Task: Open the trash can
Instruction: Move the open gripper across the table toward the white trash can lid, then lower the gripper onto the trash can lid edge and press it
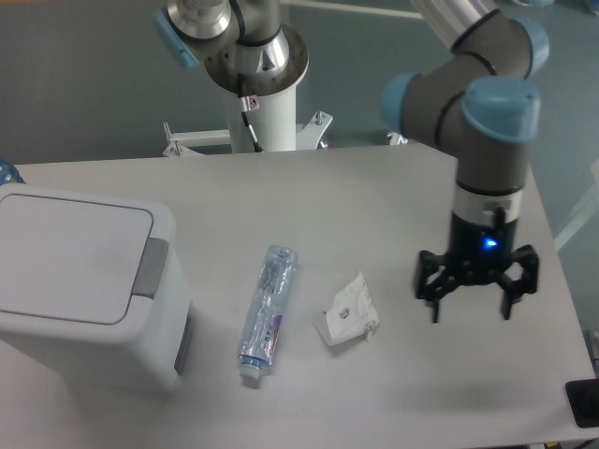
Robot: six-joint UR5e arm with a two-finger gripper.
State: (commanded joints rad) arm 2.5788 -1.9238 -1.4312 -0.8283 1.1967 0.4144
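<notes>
The trash can [80, 281] is a large white boxy bin at the left of the table. Its flat white lid is down, and a grey push tab [151, 267] sits on its right edge. My gripper [471, 312] hangs over the right side of the table, far to the right of the can. Its black fingers [435, 301] are spread wide and point down. It holds nothing.
A crushed clear plastic bottle [266, 312] lies on the table just right of the can. A crumpled white wrapper [347, 311] lies between the bottle and the gripper. The arm's white base pedestal [267, 103] stands behind the table's far edge. A dark object [583, 402] sits at the right front corner.
</notes>
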